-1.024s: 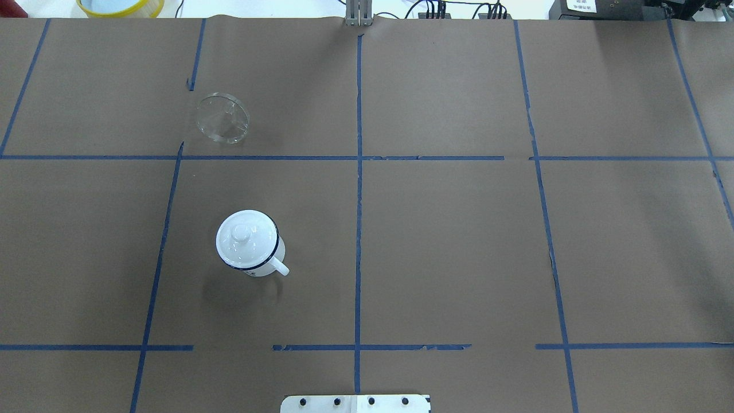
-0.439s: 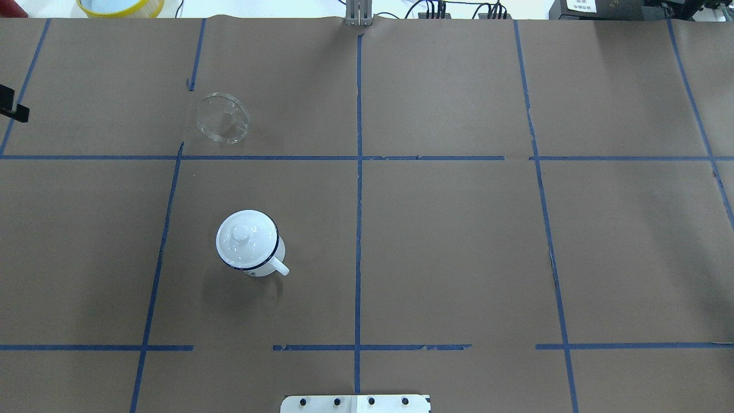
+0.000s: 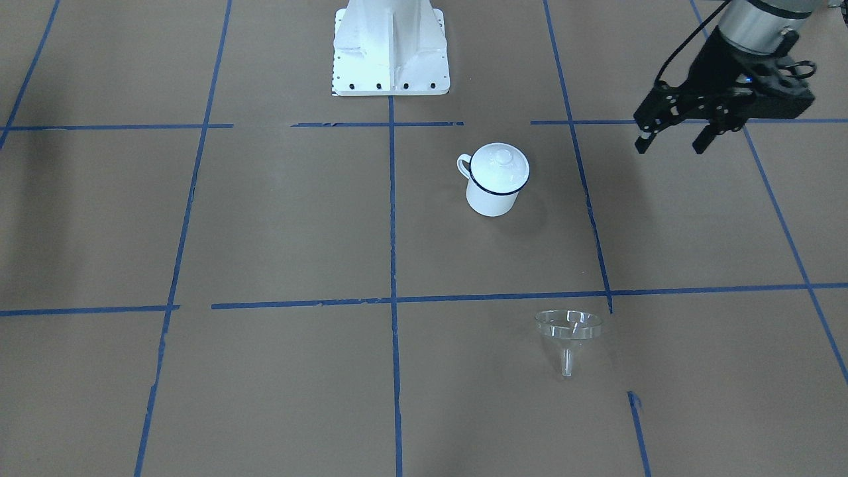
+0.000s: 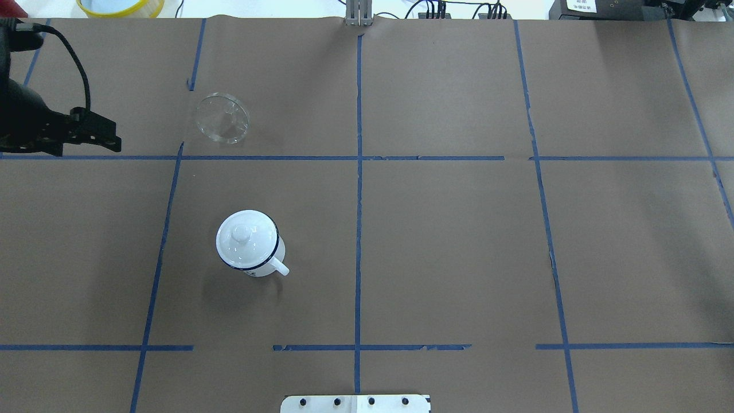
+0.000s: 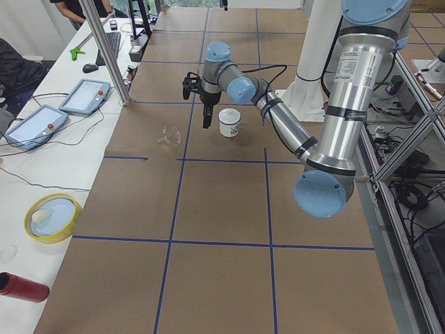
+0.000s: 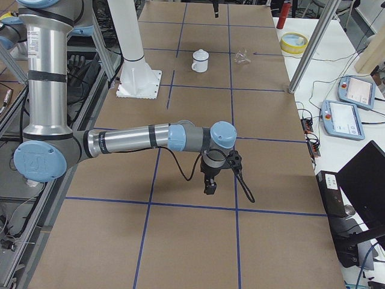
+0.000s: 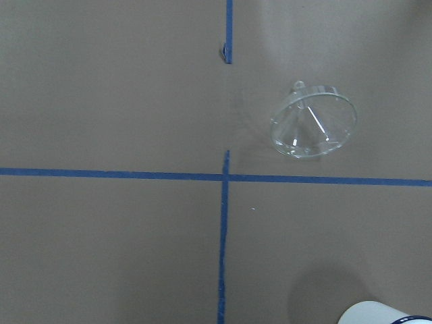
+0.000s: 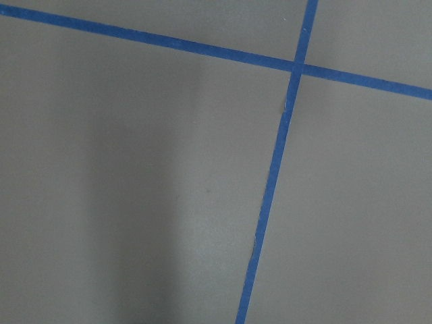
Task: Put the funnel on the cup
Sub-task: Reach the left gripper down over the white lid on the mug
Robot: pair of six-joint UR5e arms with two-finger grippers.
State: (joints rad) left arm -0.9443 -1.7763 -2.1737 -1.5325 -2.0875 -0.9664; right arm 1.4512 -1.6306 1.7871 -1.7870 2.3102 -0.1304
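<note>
Brown-paper table (image 4: 459, 241), blue tape grid (image 4: 359, 201), cup (image 4: 248, 241), funnel (image 4: 222, 118)

The left gripper (image 4: 86, 140) hangs at the table's left edge, apart from the funnel (image 4: 222, 118); the cup (image 4: 252, 244) stands lidded.

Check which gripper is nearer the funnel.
Left. The left gripper hangs open to the left of the funnel, one grid square over. The right gripper is far off toward the table's right end, outside the overhead view.
</note>
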